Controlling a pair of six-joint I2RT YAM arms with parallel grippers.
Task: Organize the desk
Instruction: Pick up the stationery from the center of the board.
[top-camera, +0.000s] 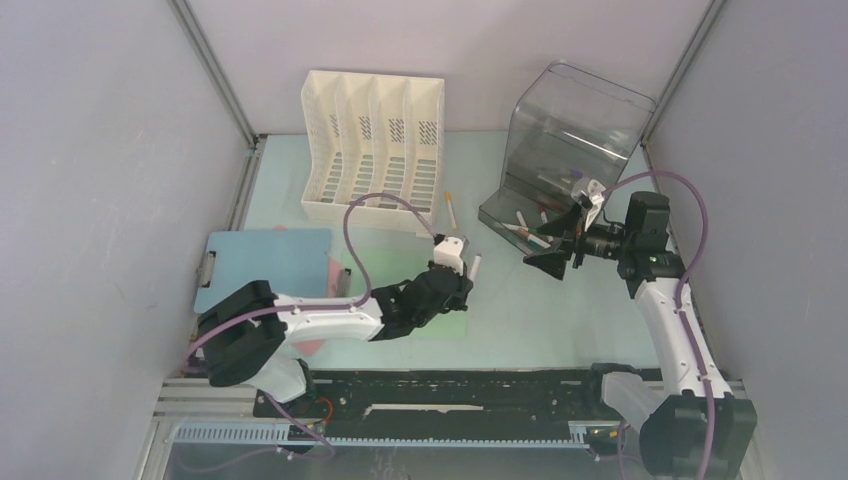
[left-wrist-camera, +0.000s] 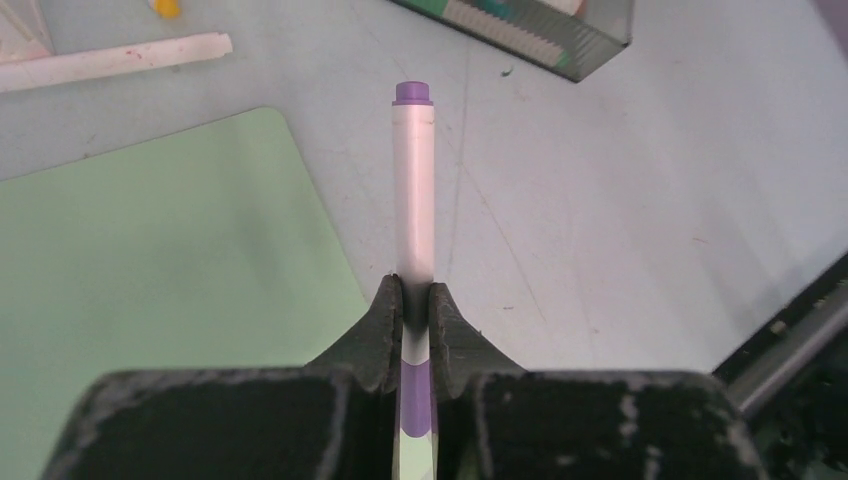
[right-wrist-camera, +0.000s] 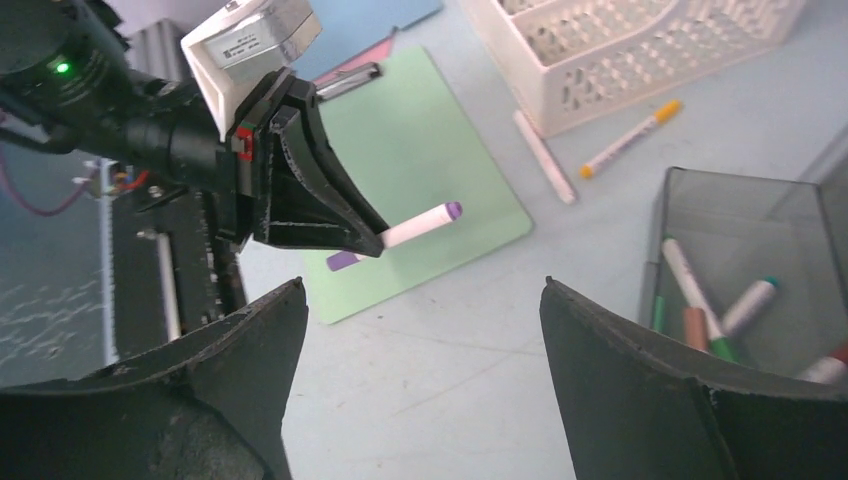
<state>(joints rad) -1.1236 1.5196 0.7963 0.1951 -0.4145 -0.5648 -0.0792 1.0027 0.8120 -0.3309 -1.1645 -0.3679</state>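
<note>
While the bench (top-camera: 560, 320) fills the cell floor in the top view, the left end effector (top-camera: 466, 276) is over mid-bench. Left wrist: jaws clamped on a purple-capped marker (left-wrist-camera: 413, 180). Right wrist: right end effector (right-wrist-camera: 420, 300) wide apart, empty, bin (right-wrist-camera: 700, 195) alongside.

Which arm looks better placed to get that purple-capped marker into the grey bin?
Probably left: the left gripper is shut on the marker. The right gripper, though nearer the bin, hangs open and empty.

Matt, scuffed desk (left-wrist-camera: 620, 200); glossy smoky plastic bin (top-camera: 575, 120); white perforated plastic rack (top-camera: 372, 108); smooth plastic marker (left-wrist-camera: 413, 180).
</note>
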